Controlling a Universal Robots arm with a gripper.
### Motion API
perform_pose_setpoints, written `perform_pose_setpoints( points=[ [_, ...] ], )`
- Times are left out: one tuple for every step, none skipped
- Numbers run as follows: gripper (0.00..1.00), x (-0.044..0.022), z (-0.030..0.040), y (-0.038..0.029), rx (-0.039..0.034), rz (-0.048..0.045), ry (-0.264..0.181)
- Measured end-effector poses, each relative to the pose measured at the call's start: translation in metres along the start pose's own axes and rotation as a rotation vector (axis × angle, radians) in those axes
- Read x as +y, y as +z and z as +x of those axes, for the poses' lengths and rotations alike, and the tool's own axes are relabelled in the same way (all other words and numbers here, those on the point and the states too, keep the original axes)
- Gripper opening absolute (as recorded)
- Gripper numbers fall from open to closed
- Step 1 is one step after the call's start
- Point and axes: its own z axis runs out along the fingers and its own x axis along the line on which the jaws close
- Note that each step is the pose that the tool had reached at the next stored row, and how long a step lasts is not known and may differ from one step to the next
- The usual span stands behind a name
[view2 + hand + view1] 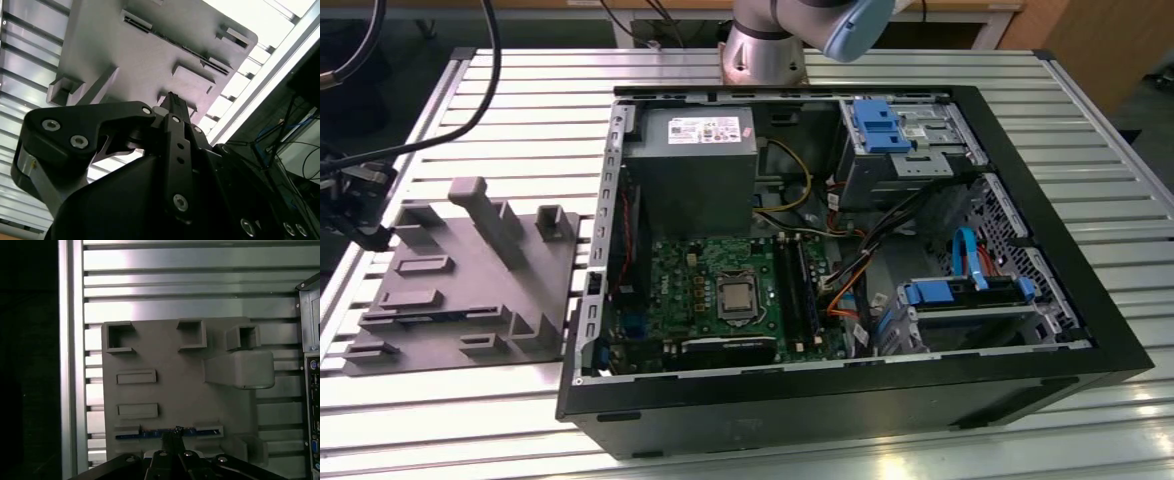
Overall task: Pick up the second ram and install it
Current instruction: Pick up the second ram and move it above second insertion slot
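Observation:
The second ram point(150, 433) is a thin dark strip with a bluish edge, standing on edge in a slot of the grey holder tray point(170, 355). In the second wrist view it shows as a thin dark line point(192, 50) across the tray point(130, 55). In the exterior view the ram point(440, 313) lies near the tray's front. My gripper point(174, 434) hangs over the middle of the ram, its black fingers pressed together and holding nothing. Its tip point(172, 98) points at the tray in the second wrist view.
An open computer case point(854, 390) stands on the exterior view's right of the tray point(467, 280), with the green motherboard point(707, 300) and its long memory slots point(798, 290) exposed. The slatted metal table point(1121, 250) runs all around. Cables hang at the exterior view's left edge.

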Motion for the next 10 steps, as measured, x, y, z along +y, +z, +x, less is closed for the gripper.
perform_pose_setpoints(
  points=[
    [0.11,0.0000,0.0000,0.0000,0.0006,-0.0002,-0.011],
    [0.11,0.0000,0.0000,0.0000,0.0011,-0.0004,-0.020],
    [0.11,0.0000,0.0000,0.0000,0.0015,-0.0007,-0.029],
    [0.11,0.0000,0.0000,0.0000,0.0020,-0.0009,-0.039],
    [0.11,0.0000,0.0000,0.0000,0.0026,-0.0011,-0.048],
    [0.11,0.0000,0.0000,0.0000,0.0031,-0.0014,-0.059],
    [0.11,0.0000,0.0000,0.0000,0.0035,-0.0016,-0.068],
    [0.11,0.0000,0.0000,0.0000,0.0041,-0.0019,-0.078],
    [0.11,0.0000,0.0000,0.0000,0.0046,-0.0021,-0.088],
    [0.11,0.0000,0.0000,0.0000,0.0051,-0.0023,-0.097]
  ],
)
